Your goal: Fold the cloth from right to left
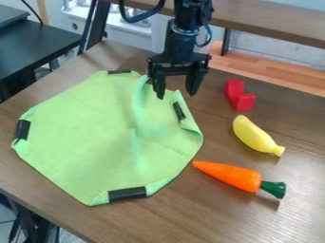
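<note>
The gripper hangs over the upper right edge of the green cloth, its two fingers spread apart with nothing between them. Spread mostly flat on the brown table, the cloth has a light crease running down its middle and black strips at its top, left, right and bottom edges. Its right edge curls slightly inward beside the right strip. Whether the fingertips touch the cloth, I cannot tell.
To the right of the cloth lie a red block, a yellow banana and an orange carrot with a green top. The carrot's tip is close to the cloth's lower right edge. A wooden shelf runs behind the table.
</note>
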You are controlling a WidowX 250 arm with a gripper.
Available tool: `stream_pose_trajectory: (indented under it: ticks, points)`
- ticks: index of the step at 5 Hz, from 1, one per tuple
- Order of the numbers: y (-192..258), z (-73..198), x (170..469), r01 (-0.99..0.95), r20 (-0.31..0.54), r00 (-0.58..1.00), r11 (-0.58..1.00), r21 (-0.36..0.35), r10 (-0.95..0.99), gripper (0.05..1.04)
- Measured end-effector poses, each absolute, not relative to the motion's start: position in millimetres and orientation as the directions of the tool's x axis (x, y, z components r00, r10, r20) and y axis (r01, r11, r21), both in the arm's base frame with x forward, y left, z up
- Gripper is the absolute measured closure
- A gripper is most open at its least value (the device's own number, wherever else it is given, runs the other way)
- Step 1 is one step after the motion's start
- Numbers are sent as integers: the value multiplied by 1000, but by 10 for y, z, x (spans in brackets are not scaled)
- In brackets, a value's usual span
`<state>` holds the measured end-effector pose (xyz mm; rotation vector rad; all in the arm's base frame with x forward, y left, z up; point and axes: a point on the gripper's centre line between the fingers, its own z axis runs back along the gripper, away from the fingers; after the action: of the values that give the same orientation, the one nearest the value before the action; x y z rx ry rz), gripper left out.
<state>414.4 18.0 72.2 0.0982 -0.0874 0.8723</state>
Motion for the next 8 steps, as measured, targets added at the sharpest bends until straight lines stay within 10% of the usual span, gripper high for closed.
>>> stream_pose_trajectory:
  ticks: [1,4,8]
  points:
    - [161,518,4100,-762,78,647,643,77,758,83]
    - [183,178,4093,-721,-3,669,648,-245,744,83]
    - [88,441,4310,-735,-12,636,601,-314,772,83]
